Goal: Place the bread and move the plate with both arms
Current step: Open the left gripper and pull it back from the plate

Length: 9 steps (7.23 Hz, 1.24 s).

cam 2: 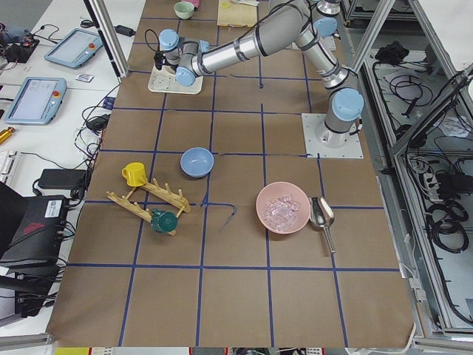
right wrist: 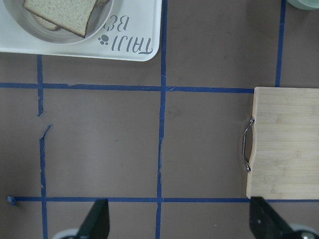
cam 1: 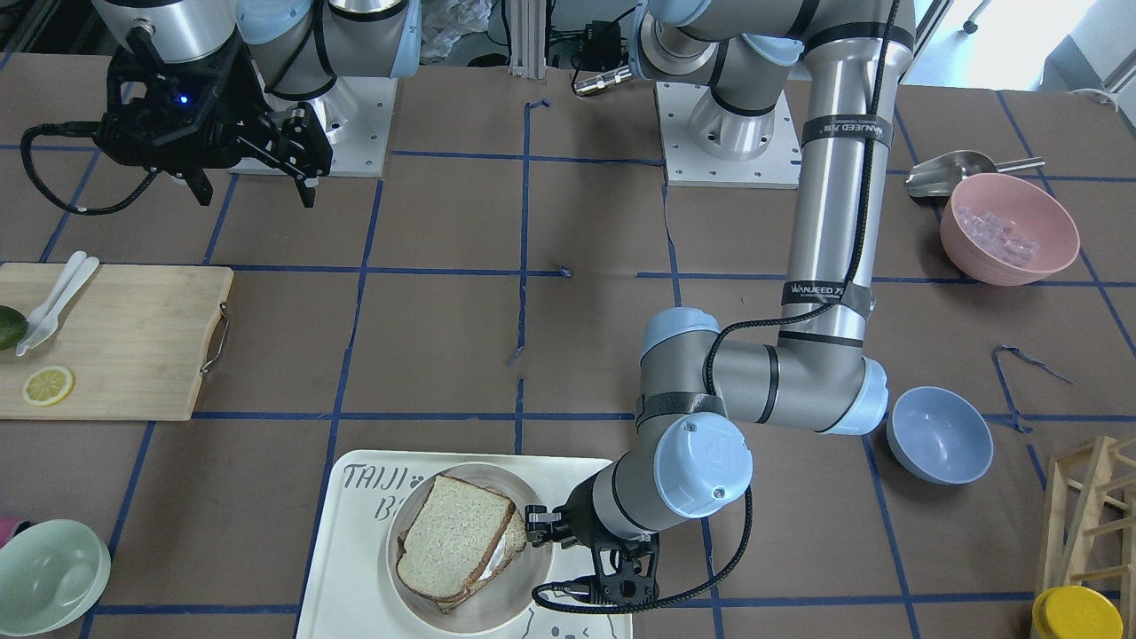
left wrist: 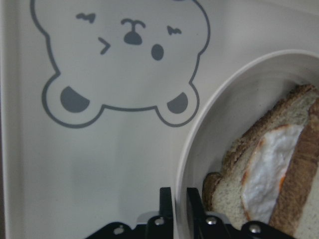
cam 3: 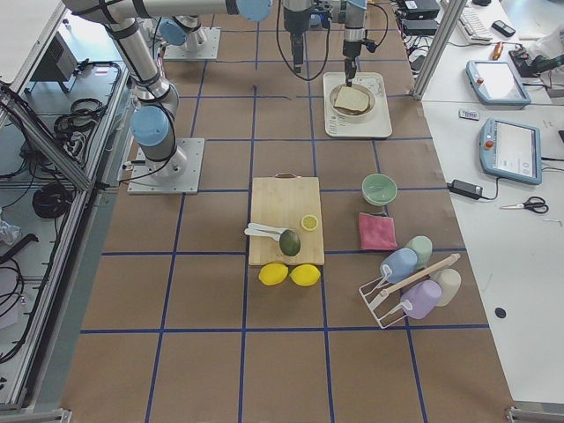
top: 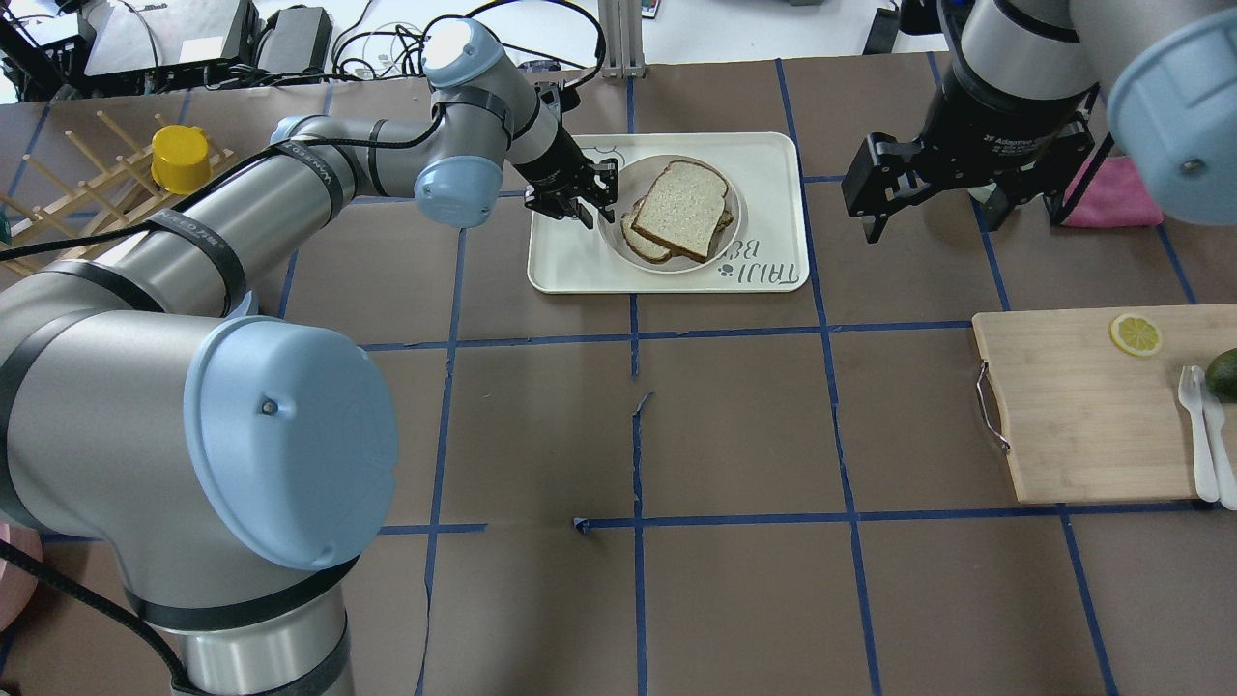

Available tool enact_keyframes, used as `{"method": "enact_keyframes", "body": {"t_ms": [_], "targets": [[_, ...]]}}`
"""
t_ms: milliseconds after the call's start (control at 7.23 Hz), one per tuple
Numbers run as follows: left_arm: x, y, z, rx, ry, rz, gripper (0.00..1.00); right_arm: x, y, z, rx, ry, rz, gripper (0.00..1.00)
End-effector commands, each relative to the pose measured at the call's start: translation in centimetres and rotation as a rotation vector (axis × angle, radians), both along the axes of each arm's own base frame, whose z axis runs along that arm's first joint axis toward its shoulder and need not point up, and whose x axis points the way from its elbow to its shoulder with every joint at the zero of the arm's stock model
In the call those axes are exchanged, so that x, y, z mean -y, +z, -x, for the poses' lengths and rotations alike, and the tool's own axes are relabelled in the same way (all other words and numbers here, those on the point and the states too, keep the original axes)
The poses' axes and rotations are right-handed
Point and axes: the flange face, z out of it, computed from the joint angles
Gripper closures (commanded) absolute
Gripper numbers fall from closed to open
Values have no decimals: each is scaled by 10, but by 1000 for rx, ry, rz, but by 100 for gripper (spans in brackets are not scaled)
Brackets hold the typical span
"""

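Observation:
The bread [cam 1: 457, 532] [top: 681, 196] lies on top of a slice with fried egg [left wrist: 269, 169], both on the round off-white plate [cam 1: 497, 479] [top: 710, 259]. The plate sits on the cream tray [cam 1: 355, 550] [top: 570, 261]. My left gripper [cam 1: 537, 524] [top: 591, 203] [left wrist: 179, 204] is low at the plate's edge, and its fingers [left wrist: 166, 201] are opening around the plate's rim [left wrist: 209, 124]. My right gripper [cam 1: 253, 186] [top: 962, 208] [right wrist: 182, 224] hangs open and empty above the bare table, apart from the tray.
A wooden cutting board [top: 1082, 406] with a lemon slice, an avocado and white cutlery lies on my right. A pink cloth [top: 1111, 193] lies beside a green bowl. A pink bowl [cam 1: 1009, 229], a blue bowl [cam 1: 939, 435] and a wooden rack [cam 1: 1096, 524] stand on my left.

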Motion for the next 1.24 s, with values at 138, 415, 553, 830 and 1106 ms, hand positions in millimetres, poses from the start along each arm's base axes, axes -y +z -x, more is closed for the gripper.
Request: {"method": "enact_keyframes", "body": {"t_ms": [138, 415, 553, 830, 1106], "targets": [[-13, 25, -5, 43, 4, -38, 3, 0, 0, 0, -1, 1, -1, 0], [-46, 56, -13, 82, 8, -82, 0, 0, 0, -1, 3, 1, -1, 0], [-71, 78, -18, 103, 9, -110, 0, 0, 0, -1, 5, 1, -1, 0], [-125, 121, -22, 110, 3, -113, 0, 0, 2, -1, 5, 1, 7, 0], [-182, 164, -30, 179, -11, -163, 0, 1, 4, -2, 11, 1, 16, 0]]}}
